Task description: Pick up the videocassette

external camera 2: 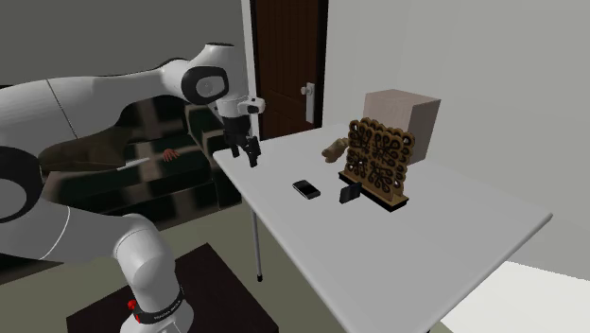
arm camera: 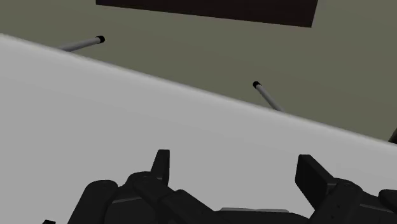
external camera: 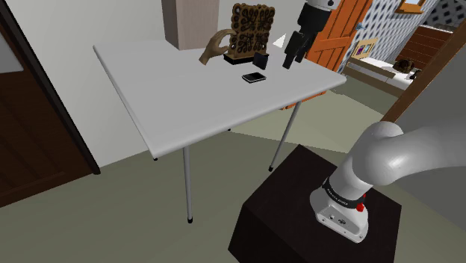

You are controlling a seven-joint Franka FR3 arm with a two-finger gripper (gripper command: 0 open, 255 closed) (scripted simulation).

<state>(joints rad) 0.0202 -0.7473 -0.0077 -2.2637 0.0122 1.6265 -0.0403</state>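
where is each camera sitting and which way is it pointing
Shoulder view: beside and behind the stand, looking down across the white table; lower arm and hand show.
Second exterior view: at the table's side, facing a dark door; nearly the whole arm shows.
Wrist view: on the hand, looking over the table edge at the floor; two open fingers show.
Shared: both exterior views show the black videocassette on the table.

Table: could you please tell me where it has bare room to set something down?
Bare: the wide stretch of white table from the flat black videocassette to its near corner in the shoulder view. Crowded: the far side, where a brown hand figure, lattice ornament and small black block cluster, with the open end effector hovering beside them.
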